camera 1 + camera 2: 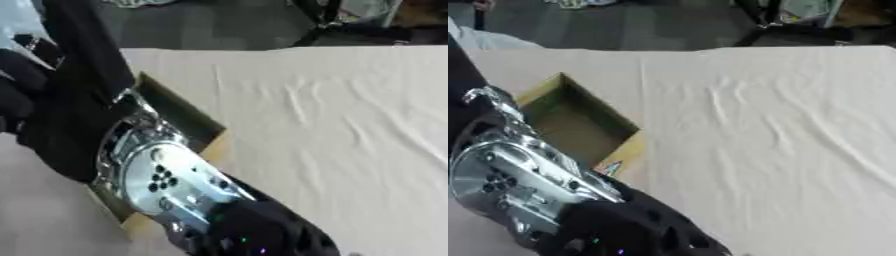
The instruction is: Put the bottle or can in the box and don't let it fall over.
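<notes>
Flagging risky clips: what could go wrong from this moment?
The arm fills the near view and hides much of the box, so placement may have to be judged half blind. No bottle or can shows, so its uprightness cannot be checked. The arm lies close over the box's near wall and might shove it across the wrinkled cloth.

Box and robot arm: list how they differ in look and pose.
1. The box is dull brown cardboard; the arm is black with a shiny silver joint.
2. The box lies open-topped on the cloth; the arm slants above it, across the picture.
3. The arm is in front and hides the box's near left part.
Both are at the table's left side.
</notes>
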